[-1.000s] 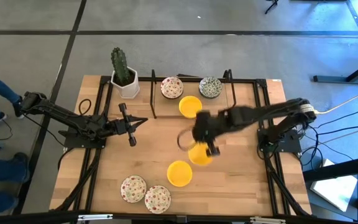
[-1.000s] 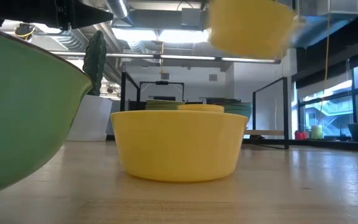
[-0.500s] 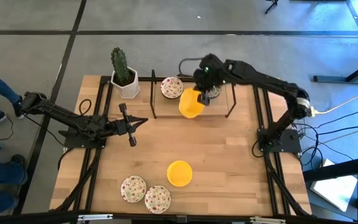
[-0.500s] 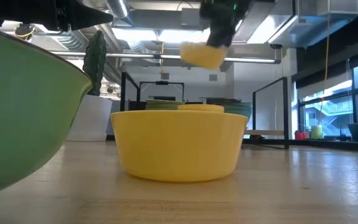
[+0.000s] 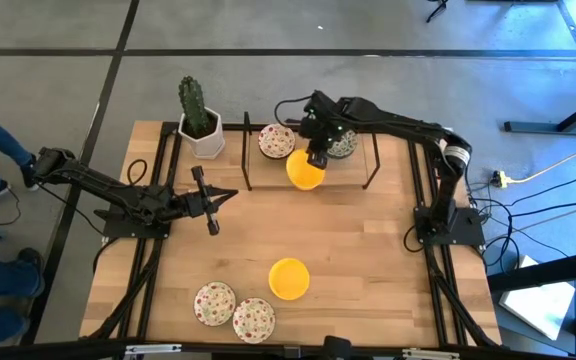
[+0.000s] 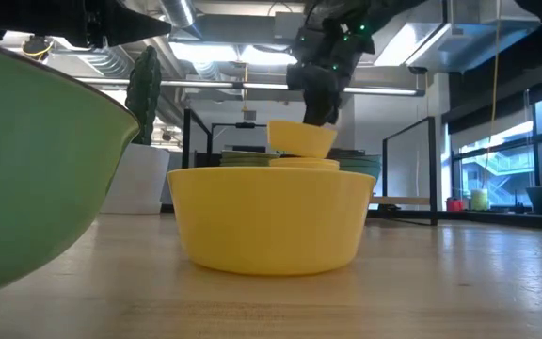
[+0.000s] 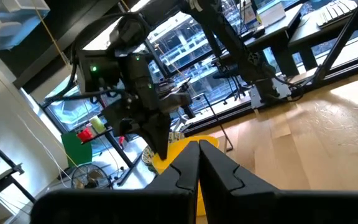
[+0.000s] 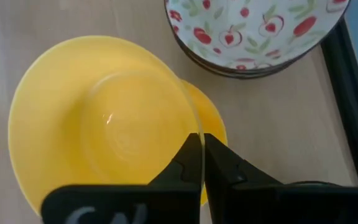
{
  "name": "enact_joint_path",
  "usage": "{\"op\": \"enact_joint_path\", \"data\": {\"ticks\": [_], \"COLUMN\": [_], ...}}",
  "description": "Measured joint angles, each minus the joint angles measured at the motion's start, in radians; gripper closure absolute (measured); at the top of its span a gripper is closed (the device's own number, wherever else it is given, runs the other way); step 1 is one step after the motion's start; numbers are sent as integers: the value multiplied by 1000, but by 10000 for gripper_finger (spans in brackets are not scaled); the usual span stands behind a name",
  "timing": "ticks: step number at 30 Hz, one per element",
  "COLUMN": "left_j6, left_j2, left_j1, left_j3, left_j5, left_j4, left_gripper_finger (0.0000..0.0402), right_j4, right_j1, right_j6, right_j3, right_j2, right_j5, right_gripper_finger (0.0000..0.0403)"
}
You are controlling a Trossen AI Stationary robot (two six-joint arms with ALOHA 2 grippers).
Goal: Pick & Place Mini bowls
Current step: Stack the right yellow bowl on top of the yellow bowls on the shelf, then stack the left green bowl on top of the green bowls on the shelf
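My right gripper reaches over the far middle of the table and is shut on a plain yellow mini bowl. That bowl hangs tilted just over a second yellow bowl; whether they touch, I cannot tell. A stack of red-patterned bowls and a green-grey patterned one sit beside it. Another yellow bowl stands on its base mid-table, and two red-speckled bowls stand near the near edge. My left gripper waits shut, left of centre. My right gripper pinches the yellow bowl's rim between its two fingers, one inside the bowl and one outside. It comes from above, pointing down. The bowl is upright but tilted, hanging below the gripper over the lower yellow bowl.
A white pot with a green cactus stands at the far left. A black metal frame borders the far bowls. In the low view a green bowl sits close on the left. Bare wood lies between the far bowls and the near ones.
My right gripper carried the yellow bowl from the table's middle, lifted clear, toward the far edge, then lowered it over the yellow bowl at the far middle. The other bowls stayed put.
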Motion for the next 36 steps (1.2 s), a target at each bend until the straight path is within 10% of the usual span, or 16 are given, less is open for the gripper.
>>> {"op": "enact_joint_path", "data": {"ticks": [17, 36], "left_j6": [0, 0], "left_j2": [0, 0], "left_j1": [0, 0], "left_j3": [0, 0], "left_j5": [1, 1], "left_j4": [-1, -1], "left_gripper_finger": [398, 398], "right_j4": [5, 13], "right_j1": [0, 0], "right_j6": [-10, -10], "right_j3": [0, 5], "right_j2": [49, 31], "right_j5": [118, 161], "right_gripper_finger": [393, 291]}}
